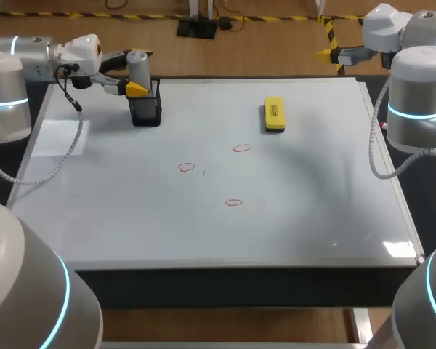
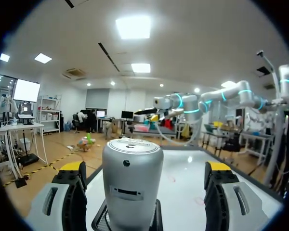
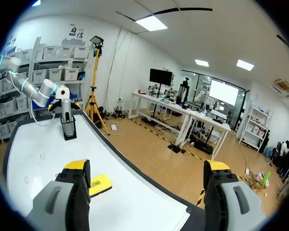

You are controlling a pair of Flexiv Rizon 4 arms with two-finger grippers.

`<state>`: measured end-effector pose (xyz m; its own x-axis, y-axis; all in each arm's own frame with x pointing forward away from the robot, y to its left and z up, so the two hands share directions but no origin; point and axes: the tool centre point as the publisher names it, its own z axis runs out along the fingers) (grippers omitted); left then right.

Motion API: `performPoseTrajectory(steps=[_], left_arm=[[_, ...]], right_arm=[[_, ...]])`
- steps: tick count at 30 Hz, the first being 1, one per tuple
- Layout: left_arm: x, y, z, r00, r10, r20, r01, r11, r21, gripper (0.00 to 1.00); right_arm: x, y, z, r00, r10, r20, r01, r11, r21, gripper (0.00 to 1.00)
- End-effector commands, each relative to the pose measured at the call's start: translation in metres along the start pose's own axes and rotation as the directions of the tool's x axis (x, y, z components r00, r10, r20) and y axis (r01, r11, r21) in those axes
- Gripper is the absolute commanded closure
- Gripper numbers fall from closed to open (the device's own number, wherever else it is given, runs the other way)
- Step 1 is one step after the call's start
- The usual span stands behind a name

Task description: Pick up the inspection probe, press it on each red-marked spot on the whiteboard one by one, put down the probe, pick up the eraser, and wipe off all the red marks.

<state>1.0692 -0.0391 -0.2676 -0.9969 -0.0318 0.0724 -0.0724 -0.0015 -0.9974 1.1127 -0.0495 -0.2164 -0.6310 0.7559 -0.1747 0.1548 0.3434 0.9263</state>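
The silver inspection probe (image 1: 139,67) stands upright in a black mesh holder (image 1: 146,111) at the whiteboard's far left. My left gripper (image 1: 136,73) is open around the probe's upper part. In the left wrist view the probe (image 2: 132,183) fills the space between the fingers (image 2: 70,192), with a gap on each side. The yellow eraser (image 1: 274,115) lies flat at the far middle-right. Three red marks (image 1: 187,167) (image 1: 241,147) (image 1: 233,202) are drawn mid-board. My right gripper (image 3: 147,166) is open and empty, held high beyond the far right corner, with the eraser (image 3: 100,183) nearer and to its left.
The whiteboard (image 1: 298,203) covers nearly the whole table and has a thin raised frame. My right arm's elbow (image 1: 418,94) stands over the right edge. My left arm's cable (image 1: 71,149) hangs over the left part of the board.
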Motion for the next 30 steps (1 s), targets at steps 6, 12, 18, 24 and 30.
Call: performPoseTrajectory(steps=[6, 12, 18, 24, 30], left_arm=[[-0.002, 0.002, 0.001, 1.000, 0.002, -0.011, -0.002, 1.000, 0.004, 0.38], [-0.002, -0.001, 0.002, 0.999, 0.014, -0.033, -0.014, 1.000, 0.007, 0.88], [0.001, -0.003, 0.000, 0.999, 0.022, -0.037, -0.022, 1.000, 0.008, 1.00], [0.001, -0.005, 0.000, 0.999, 0.030, -0.040, -0.029, 1.000, 0.007, 1.00], [0.000, -0.009, 0.000, 0.998, 0.039, -0.050, -0.039, 0.999, 0.006, 1.00]], right_arm=[[0.000, 0.000, 0.000, 1.000, 0.000, -0.001, 0.000, 1.000, 0.000, 0.00], [0.000, 0.000, 0.000, 1.000, 0.000, -0.001, 0.000, 1.000, 0.000, 0.00], [0.000, 0.000, 0.000, 1.000, 0.000, -0.001, 0.000, 1.000, 0.000, 0.00], [0.000, 0.000, 0.000, 1.000, 0.000, -0.001, 0.000, 1.000, 0.000, 0.00], [0.000, 0.000, 0.000, 1.000, 0.000, -0.001, 0.000, 1.000, 0.000, 0.00]])
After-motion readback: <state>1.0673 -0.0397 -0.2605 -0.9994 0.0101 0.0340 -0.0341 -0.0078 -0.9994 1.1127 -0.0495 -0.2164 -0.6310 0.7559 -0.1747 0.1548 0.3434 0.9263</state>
